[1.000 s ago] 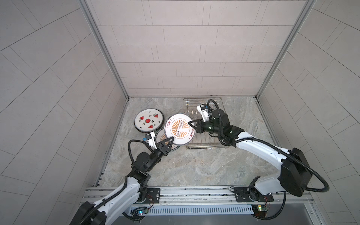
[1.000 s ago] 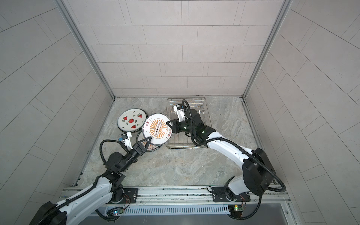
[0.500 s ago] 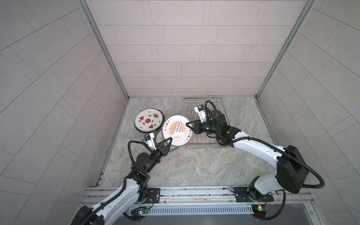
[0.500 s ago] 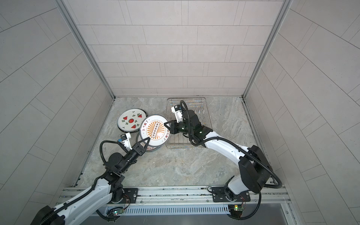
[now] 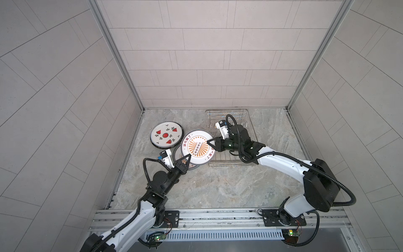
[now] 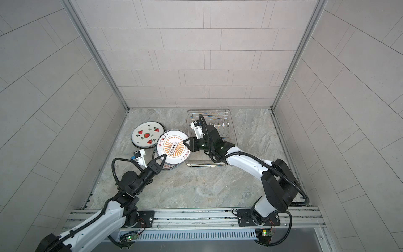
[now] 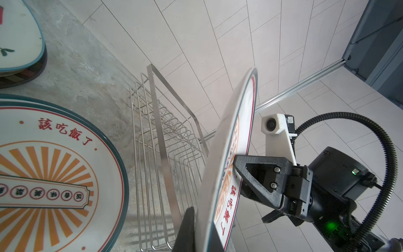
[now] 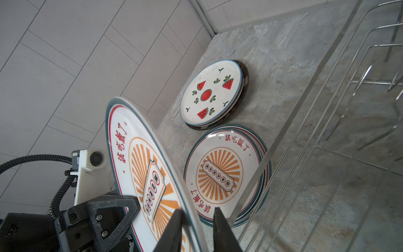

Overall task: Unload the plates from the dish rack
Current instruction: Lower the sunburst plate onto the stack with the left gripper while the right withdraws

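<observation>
**Item 1, sunburst plate** [image 5: 197, 149]: in the air, face up and slightly tilted, between the dish rack [image 5: 231, 163] and the stacks, with a gripper at each of two opposite rim edges.

**Item 2, left gripper** [image 5: 187, 157]: clamped tight on the near rim. I judge it is taking the plate over because the stacks lie on its side.

**Item 3, right gripper** [image 5: 210, 145]: its jaws straddle the far rim with a sliver of daylight beside one finger, so I read it as loose, not gripping.

**Item 4, sunburst stack** [image 8: 220, 172]: flat on the tabletop [image 5: 218, 187], partly under the held plate, and the likely landing place.

**Item 5, watermelon plate** [image 5: 166, 135]: tops a separate pile just beyond.

**Rack:** I see no plates in it.
</observation>
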Robot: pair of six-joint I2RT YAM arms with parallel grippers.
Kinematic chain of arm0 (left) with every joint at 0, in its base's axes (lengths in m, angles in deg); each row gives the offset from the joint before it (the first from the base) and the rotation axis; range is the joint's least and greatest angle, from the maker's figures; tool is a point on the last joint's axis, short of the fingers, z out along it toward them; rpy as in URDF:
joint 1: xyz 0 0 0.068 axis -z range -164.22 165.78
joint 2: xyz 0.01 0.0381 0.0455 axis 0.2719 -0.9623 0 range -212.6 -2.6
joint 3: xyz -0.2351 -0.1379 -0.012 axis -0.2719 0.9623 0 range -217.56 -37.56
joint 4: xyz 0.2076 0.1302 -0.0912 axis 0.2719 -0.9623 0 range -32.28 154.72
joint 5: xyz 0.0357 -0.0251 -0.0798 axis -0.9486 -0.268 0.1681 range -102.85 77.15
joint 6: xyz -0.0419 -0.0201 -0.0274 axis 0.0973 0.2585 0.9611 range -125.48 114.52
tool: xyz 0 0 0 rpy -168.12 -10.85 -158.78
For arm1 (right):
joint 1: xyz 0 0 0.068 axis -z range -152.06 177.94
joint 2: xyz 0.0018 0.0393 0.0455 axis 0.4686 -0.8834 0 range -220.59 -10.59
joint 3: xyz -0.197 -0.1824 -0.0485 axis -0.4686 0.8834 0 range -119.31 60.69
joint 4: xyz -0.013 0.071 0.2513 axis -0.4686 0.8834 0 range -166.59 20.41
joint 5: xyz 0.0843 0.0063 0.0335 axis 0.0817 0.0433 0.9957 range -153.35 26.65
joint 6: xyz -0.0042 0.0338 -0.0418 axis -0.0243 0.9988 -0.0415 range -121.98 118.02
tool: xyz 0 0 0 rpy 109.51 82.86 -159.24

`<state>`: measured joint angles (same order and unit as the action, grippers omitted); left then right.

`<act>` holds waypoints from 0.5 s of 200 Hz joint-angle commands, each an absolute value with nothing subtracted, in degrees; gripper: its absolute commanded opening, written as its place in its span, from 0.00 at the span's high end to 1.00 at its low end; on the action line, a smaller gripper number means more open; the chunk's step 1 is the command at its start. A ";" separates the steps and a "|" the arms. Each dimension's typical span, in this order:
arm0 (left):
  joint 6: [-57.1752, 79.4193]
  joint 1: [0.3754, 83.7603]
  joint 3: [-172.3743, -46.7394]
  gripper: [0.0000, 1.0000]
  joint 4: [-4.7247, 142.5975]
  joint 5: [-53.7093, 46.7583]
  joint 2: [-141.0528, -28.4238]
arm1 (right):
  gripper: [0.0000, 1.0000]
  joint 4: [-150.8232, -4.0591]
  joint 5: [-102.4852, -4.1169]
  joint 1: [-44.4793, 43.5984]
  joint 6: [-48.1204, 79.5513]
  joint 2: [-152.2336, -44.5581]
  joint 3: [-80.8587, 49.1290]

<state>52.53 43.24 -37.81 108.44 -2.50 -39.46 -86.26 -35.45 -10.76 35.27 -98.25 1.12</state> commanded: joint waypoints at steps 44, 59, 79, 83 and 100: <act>52.33 43.69 -37.22 1.00 111.92 -2.11 -37.45 | 0.29 -84.16 -38.02 -11.17 33.83 -97.92 -0.25; 52.52 43.60 -36.91 1.00 111.61 -3.29 -37.06 | 0.26 -83.45 -38.84 -11.26 33.28 -97.41 -0.13; 52.51 43.59 -36.65 1.00 110.37 -4.92 -36.12 | 0.21 -82.62 -40.91 -11.50 32.44 -96.40 0.41; 52.52 43.56 -36.68 1.00 109.94 -5.17 -35.88 | 0.21 -82.58 -41.32 -11.60 32.26 -96.09 0.59; 52.52 43.63 -36.59 1.00 108.70 -6.18 -34.93 | 0.18 -81.93 -43.08 -12.04 31.31 -94.88 1.11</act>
<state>52.56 43.35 -37.79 106.96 -3.92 -36.97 -83.25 -39.41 -11.28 33.35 -98.08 1.03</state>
